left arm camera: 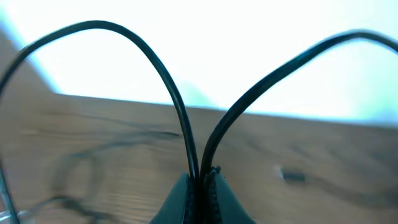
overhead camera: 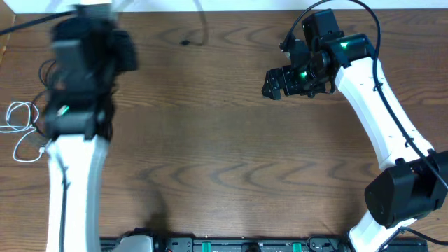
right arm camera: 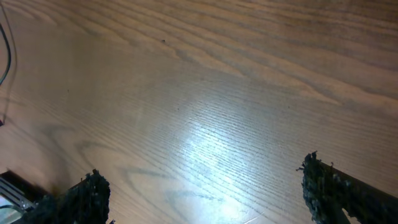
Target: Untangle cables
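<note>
A brown wooden desk is seen from above, with a robot arm at each side. At the desk's left edge lies the white cable, thin and in loose loops. Just beside it, partly under the blurred left arm, sits a bunch of black cables.

In the left wrist view, the left hand is pinched shut on a black cable. Two strands rise from between its fingers and arch away to either side, above the desk. More dark cord lies blurred on the wood behind.

Near the middle of the far edge, a thin dark cord with a small plug end lies well apart from the bunch. On the right, the right arm holds the right hand above bare wood, fingers spread wide and holding nothing.

The cables look light, soft and limp, so they will probably sag, and a pulled strand is likely to drag its neighbours along. Their smooth jackets may slip through a loose pinch. The best hold seems to be a free stretch of cord, or a spot just behind a plug end, away from the bunched part.
</note>
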{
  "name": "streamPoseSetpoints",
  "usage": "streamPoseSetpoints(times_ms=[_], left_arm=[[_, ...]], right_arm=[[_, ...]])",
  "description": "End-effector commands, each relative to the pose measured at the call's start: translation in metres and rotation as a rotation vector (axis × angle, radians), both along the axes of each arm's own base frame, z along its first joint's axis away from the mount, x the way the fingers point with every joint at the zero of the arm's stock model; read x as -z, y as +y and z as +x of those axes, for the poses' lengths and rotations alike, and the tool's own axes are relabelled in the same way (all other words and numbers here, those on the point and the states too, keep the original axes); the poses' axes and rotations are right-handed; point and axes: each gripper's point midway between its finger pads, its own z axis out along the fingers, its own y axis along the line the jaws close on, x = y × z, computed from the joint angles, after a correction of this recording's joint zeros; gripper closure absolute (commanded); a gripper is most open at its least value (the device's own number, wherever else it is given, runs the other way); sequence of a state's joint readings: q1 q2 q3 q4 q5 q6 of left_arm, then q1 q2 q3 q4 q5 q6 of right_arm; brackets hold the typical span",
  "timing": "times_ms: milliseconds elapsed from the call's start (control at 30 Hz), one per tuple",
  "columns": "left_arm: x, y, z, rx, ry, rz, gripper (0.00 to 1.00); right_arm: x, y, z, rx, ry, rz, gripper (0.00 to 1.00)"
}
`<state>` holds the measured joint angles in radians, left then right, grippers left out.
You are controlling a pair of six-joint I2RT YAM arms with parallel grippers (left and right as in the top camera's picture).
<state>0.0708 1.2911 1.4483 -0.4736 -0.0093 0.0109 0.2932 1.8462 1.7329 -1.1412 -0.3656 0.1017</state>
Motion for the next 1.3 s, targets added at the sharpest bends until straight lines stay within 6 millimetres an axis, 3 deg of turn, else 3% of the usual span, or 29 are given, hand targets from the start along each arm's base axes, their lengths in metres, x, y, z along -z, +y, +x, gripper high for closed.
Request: streamPoseSetpoints(times_ms=[0, 100, 200, 367, 467, 600, 767, 967, 1267], left_arm=[[-0.028, 0.058, -0.033, -0.218, -0.062, 0.037, 0.92], [-0.032, 0.092, -0.057, -0.33, -0.068, 0.022, 0.92], [-0.019, 0.134, -0.082, -0.513, -0.033, -0.041, 0.92], [0.025, 0.203, -0.123, -0.844, 0.059, -0.149, 0.92], [0.058, 0.232, -0.134, -0.963, 0.116, -0.223, 0.92], [0.102, 0.261, -0.133, -1.066, 0.192, -0.307, 0.92], [0.166, 0.279, -0.124, -1.1, 0.356, -0.344, 0.93], [0.223, 0.278, -0.127, -1.135, 0.519, -0.398, 0.92], [0.259, 0.266, -0.144, -1.222, 0.639, -0.474, 0.92]], right_arm=[[-0.012, 0.004, -0.002, -0.021, -0.04, 0.007, 0.03], [-0.012, 0.004, -0.002, -0.021, -0.04, 0.007, 0.03], [-0.012, 0.004, -0.002, -0.021, -0.04, 0.007, 0.02], [-0.012, 0.004, -0.002, -0.022, -0.038, 0.007, 0.03], [-0.012, 0.004, -0.002, -0.022, -0.039, 0.007, 0.02], [-0.012, 0.004, -0.002, -0.023, -0.041, 0.008, 0.02], [-0.012, 0.011, -0.006, -0.042, -0.038, 0.007, 0.02], [-0.012, 0.021, -0.011, -0.069, -0.039, 0.007, 0.01], [-0.013, 0.026, -0.009, -0.08, -0.06, 0.004, 0.01]])
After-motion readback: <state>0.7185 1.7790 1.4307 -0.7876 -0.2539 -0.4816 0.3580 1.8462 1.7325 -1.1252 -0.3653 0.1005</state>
